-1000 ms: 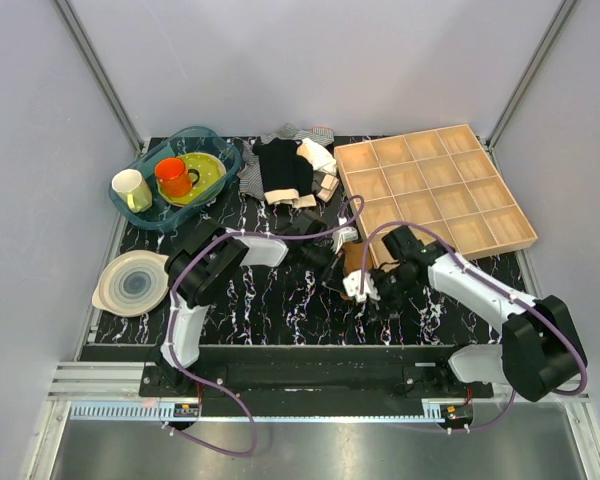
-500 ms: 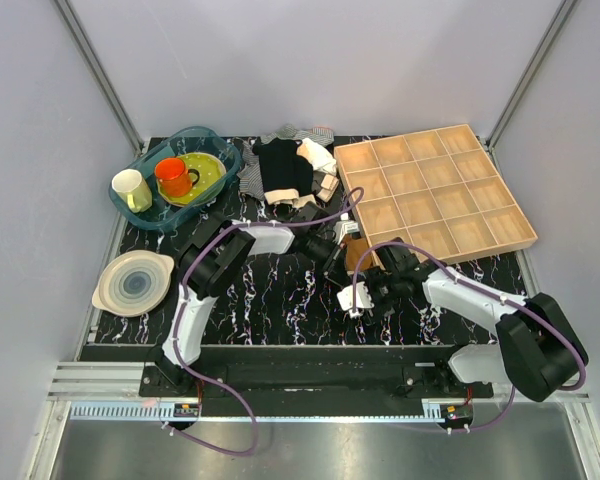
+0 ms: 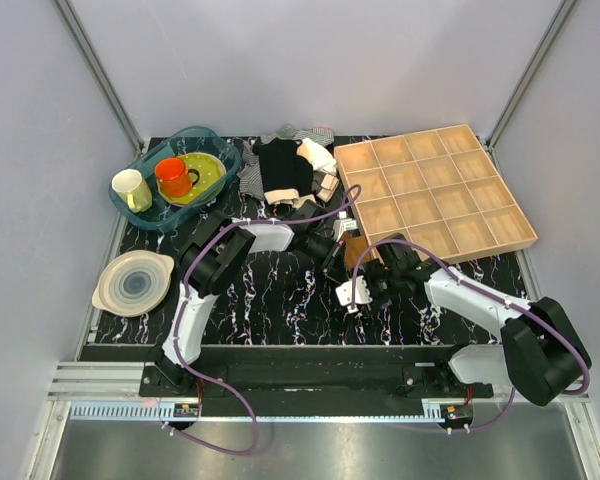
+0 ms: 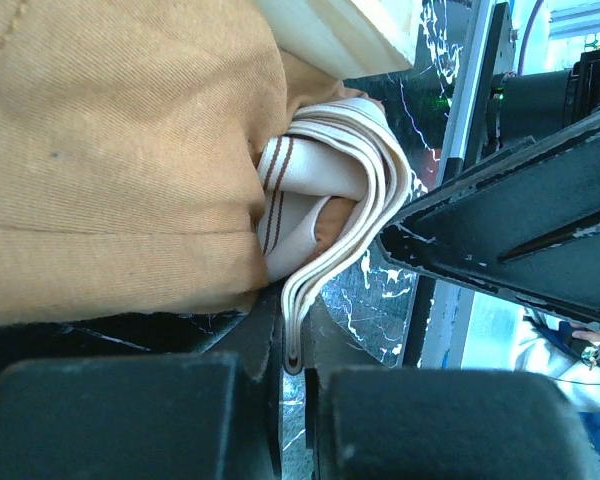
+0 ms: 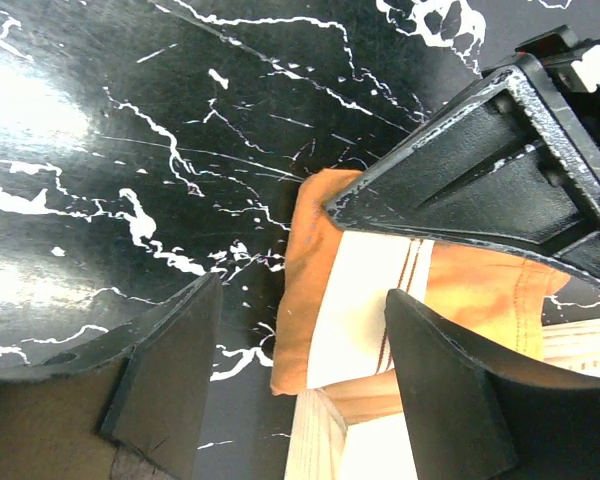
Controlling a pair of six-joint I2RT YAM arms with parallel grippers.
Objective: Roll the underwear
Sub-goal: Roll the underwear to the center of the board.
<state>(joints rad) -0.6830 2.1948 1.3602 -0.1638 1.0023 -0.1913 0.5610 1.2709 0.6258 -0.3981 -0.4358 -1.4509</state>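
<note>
Wooden tray [image 3: 435,190], ringed plate [image 3: 132,282], orange mug [image 3: 172,176]

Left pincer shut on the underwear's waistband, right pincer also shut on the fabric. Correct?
One part is wrong. The left pincer is shut on the waistband of the underwear, but the right pincer is open, not shut on the fabric. The right wrist view shows its fingers spread wide apart, with the fabric lying between them.
</note>
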